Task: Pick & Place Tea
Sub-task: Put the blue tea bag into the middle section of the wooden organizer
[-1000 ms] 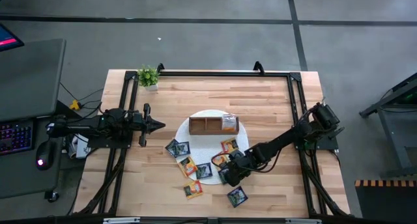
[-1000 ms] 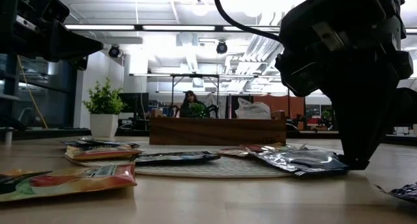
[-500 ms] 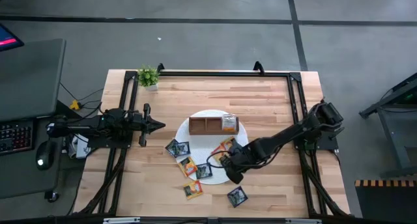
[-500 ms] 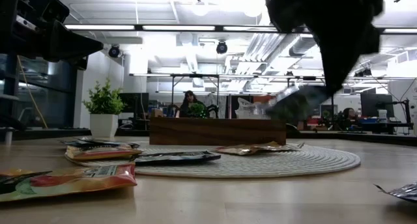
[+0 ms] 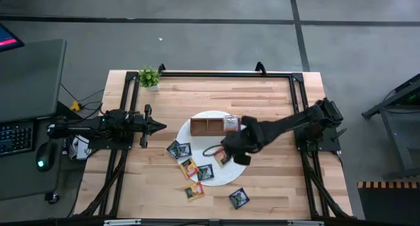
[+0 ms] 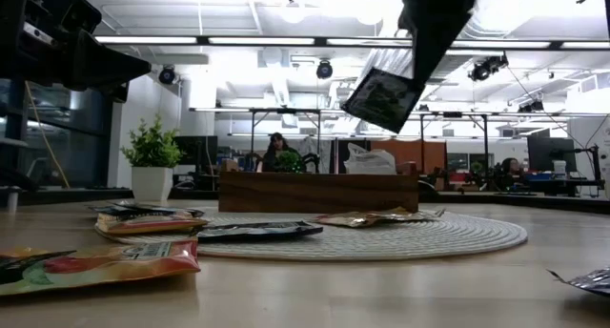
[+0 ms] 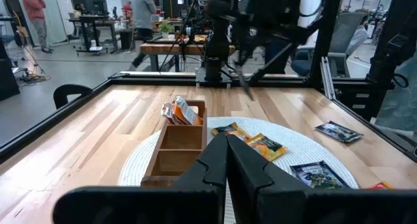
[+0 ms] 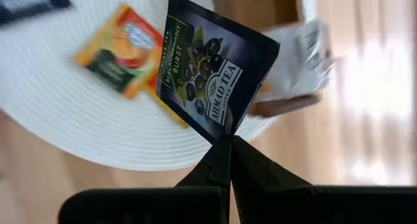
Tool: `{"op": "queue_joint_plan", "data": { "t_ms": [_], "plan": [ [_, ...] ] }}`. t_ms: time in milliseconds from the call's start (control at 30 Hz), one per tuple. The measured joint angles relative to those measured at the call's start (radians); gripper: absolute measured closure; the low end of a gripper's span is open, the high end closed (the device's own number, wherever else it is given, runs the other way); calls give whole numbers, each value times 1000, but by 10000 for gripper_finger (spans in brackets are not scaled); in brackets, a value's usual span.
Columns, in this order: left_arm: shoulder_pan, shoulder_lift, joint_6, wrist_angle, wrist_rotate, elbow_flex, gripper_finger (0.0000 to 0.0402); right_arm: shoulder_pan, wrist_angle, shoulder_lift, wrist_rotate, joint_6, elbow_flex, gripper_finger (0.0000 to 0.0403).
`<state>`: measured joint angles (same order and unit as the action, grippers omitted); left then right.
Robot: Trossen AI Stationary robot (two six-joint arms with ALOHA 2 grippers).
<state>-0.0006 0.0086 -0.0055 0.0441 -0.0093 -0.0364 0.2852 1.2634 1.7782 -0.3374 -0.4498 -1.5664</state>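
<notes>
— Overhead, status?
— Right gripper (image 5: 231,147) over the white mat (image 5: 244,168), beside the wooden box (image 5: 214,126); left gripper (image 5: 159,126) idle, fingers pressed together.
— Right wrist?
— Fingers pinch a dark sachet (image 8: 212,77) by its corner, reading "AHMAD TEA", "BURST".
— Box contents?
— White sachets (image 7: 182,111) in one end compartment.

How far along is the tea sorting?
Done: sachets already sit in one end compartment of the wooden box. In hand: the right gripper is shut on a dark sachet, lifted clear above the white mat. Left: loose sachets lie on mat and table. The left gripper waits shut at the table's left side.
</notes>
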Motion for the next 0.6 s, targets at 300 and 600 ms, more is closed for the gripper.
{"op": "queue_joint_plan", "data": {
  "t_ms": [300, 600],
  "plan": [
    [0, 0, 0, 0, 0, 0, 401, -145, -44, 9, -111, 439, -30, 403],
    [0, 0, 0, 0, 0, 0, 401, -210, -191, 57, -213, 796, -31, 403]
  ]
}}
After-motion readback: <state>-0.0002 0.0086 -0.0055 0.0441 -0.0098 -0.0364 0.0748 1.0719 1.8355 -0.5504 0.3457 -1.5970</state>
